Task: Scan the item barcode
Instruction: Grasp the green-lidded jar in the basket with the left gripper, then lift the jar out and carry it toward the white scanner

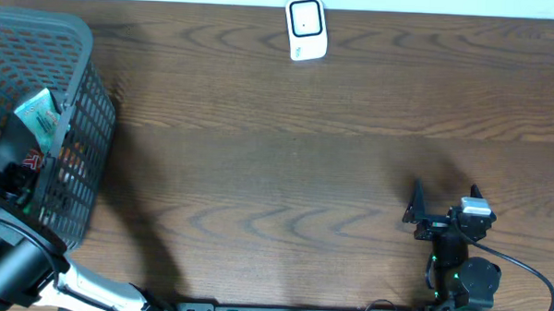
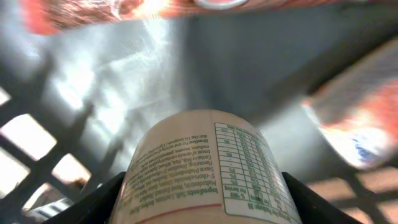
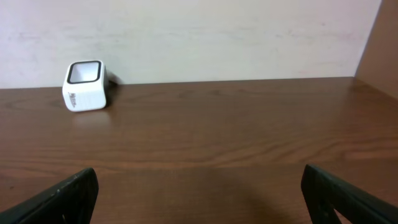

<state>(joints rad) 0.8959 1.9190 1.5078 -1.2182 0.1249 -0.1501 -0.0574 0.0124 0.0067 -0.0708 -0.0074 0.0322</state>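
Pointing away from the wrist camera, the can (image 2: 205,168) has its long axis in line with the left gripper's (image 2: 202,182) reach. Its rounded end is farthest off and its label print reads upside down. It sits inside the basket (image 1: 78,38) at the table's (image 1: 258,155) left edge, among blurred red packets (image 2: 348,124). I cannot tell whether it stands or lies.

The left arm (image 1: 14,266) slants up from the near left corner into the basket. Its black fingers (image 2: 102,202) flank the can closely, one on each side; I cannot tell if they press on it.

The right gripper (image 3: 199,186) hangs low over the table at the near right, jaws wide apart and holding nothing, facing the scanner (image 1: 306,27) at the far edge.
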